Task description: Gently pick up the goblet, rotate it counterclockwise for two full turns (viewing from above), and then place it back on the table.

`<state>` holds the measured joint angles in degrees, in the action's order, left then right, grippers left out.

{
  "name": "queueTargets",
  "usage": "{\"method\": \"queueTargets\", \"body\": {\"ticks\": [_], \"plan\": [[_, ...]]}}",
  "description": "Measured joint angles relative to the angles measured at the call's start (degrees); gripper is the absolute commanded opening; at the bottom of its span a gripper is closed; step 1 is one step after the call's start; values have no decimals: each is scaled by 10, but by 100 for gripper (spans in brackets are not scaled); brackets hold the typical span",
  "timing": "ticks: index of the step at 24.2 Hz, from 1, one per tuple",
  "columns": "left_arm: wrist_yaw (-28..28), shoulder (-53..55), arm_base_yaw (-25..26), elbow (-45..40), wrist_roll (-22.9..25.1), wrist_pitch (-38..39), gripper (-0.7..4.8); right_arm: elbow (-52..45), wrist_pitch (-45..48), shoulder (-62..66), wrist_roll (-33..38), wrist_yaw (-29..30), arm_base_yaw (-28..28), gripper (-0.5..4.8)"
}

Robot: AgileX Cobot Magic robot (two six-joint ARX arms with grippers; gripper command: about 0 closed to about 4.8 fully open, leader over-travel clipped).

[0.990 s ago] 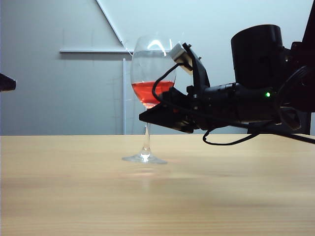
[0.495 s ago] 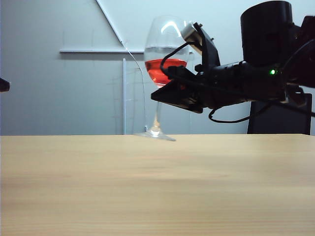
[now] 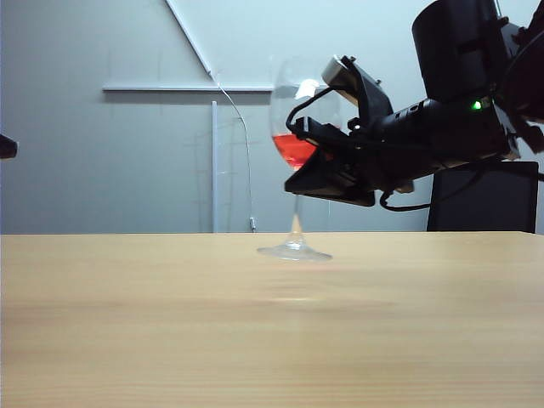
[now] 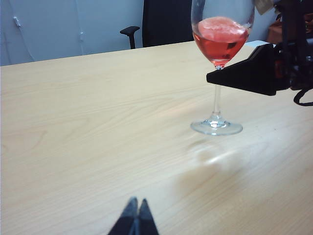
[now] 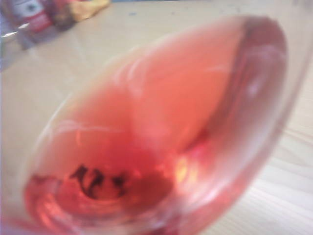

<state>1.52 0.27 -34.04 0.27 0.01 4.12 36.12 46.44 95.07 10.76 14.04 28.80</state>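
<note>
The goblet (image 3: 297, 119) is a clear stemmed glass with red liquid, and it hangs a little above the table (image 3: 170, 323). My right gripper (image 3: 299, 182) reaches in from the right, shut on the goblet at the top of its stem, just under the bowl. In the left wrist view the goblet (image 4: 221, 39) casts a shadow on the table (image 4: 98, 122) below its foot, with the right gripper (image 4: 215, 78) at the stem. The red-filled bowl (image 5: 161, 137) fills the right wrist view and hides those jaws. My left gripper (image 4: 136, 203) is shut and empty, low over the wood, far from the glass.
A black office chair (image 3: 481, 200) stands behind the table's far edge, also seen as a dark chair (image 4: 164, 22) in the left wrist view. A thin cable (image 3: 242, 144) hangs on the grey wall. Blurred packets (image 5: 34, 17) lie on the wood beyond the goblet.
The right gripper has lifted the goblet off the table and carried it to the right; the foot no longer rests on the wood. The left gripper stays shut.
</note>
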Motion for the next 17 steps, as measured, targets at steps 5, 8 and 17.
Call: {"method": "queueTargets", "body": {"ticks": [5, 8, 17], "plan": [[0, 0, 0, 0, 0, 0, -5, 0, -38, -20, 26, -61, 0, -2], [0, 0, 0, 0, 0, 0, -5, 0, -71, -31, 39, -109, 0, -2], [0, 0, 0, 0, 0, 0, -5, 0, -72, -48, 40, -181, 0, -2]]}}
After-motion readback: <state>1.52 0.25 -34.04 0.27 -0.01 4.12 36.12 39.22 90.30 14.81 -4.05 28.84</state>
